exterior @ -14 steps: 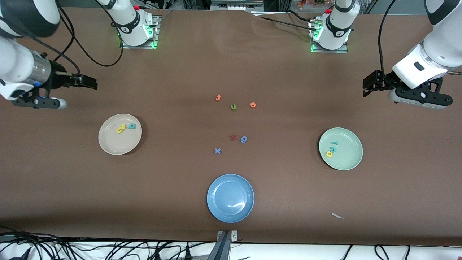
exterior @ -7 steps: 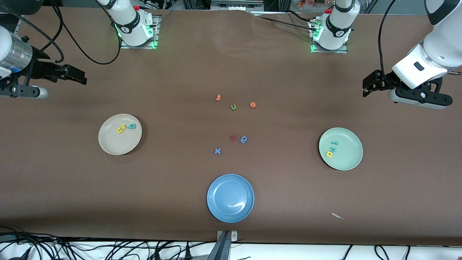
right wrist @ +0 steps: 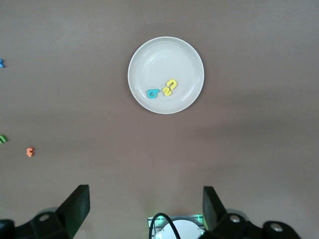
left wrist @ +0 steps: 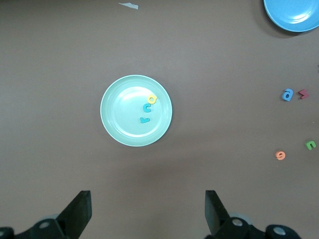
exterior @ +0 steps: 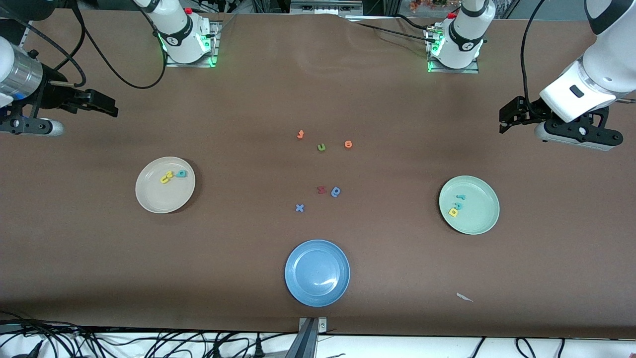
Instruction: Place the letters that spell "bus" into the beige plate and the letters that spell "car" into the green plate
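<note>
The beige plate (exterior: 161, 199) lies toward the right arm's end of the table and holds a teal "b" (exterior: 181, 173) and two yellow letters (exterior: 166, 177). The right wrist view shows that plate (right wrist: 154, 64) with the "b" (right wrist: 153, 93) beside the yellow pair (right wrist: 170, 87). The green plate (exterior: 479, 209) lies toward the left arm's end and holds a teal "r" (exterior: 460, 197), a teal "c" (exterior: 458, 205) and a yellow "a" (exterior: 453, 212). My right gripper (exterior: 109, 107) hangs open and empty over bare table, as does my left gripper (exterior: 504, 122).
Loose letters lie mid-table: an orange one (exterior: 300, 134), a green "u" (exterior: 321, 147), an orange "e" (exterior: 348, 144), a red one (exterior: 321, 189), a blue rounded one (exterior: 336, 192) and a blue "x" (exterior: 299, 208). A blue plate (exterior: 317, 272) sits nearest the front camera. A white scrap (exterior: 464, 297) lies near the front edge.
My right gripper has drawn back toward its own end of the table and toward the bases, then nearly stopped. The left arm has not moved.
</note>
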Controlling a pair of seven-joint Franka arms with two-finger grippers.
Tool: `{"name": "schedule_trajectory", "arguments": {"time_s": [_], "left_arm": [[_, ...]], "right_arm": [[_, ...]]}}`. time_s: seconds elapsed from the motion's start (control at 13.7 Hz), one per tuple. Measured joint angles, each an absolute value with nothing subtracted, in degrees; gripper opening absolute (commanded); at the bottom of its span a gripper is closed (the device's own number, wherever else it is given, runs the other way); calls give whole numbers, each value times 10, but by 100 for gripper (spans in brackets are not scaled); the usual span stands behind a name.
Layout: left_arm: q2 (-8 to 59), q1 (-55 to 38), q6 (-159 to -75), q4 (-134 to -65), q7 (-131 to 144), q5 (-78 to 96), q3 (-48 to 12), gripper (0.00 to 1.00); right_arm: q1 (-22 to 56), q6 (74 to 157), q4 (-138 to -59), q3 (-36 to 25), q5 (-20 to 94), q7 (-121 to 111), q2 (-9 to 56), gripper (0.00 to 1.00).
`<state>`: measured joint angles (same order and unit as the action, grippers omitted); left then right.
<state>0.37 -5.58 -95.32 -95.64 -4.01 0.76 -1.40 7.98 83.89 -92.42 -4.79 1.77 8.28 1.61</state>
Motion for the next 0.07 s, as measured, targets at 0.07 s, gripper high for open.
{"name": "schedule_trajectory", "arguments": {"time_s": [0.07], "left_arm": [[4, -56, -953, -956, -40, 8, -14, 100]], "right_arm": [[79, 839, -924, -48, 18, 83, 16, 100]]}}
